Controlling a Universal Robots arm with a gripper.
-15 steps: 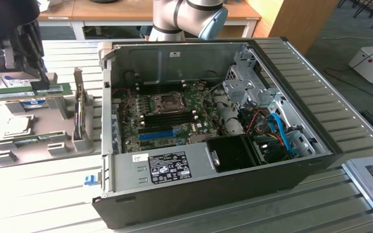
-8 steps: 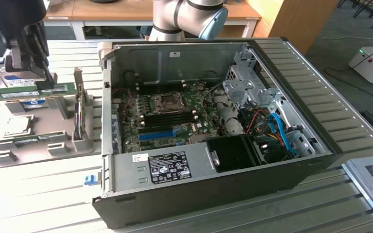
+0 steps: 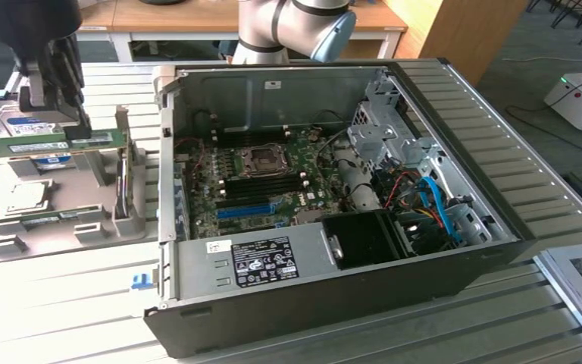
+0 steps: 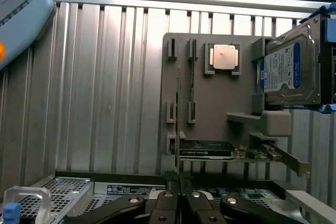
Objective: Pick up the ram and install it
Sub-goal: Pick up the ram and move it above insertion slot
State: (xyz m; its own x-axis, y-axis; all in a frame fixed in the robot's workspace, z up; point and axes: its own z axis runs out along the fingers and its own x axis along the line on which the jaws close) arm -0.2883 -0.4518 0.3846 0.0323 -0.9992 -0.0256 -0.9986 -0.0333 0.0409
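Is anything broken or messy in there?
Nothing looks broken or spilled. The computer case lies open on its side, and the ram hangs above the gray tray, pinched in the shut jaws.

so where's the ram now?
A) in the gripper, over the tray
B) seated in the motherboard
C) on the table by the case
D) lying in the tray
A: the gripper is shut on the ram, holding it in the air above the tray.
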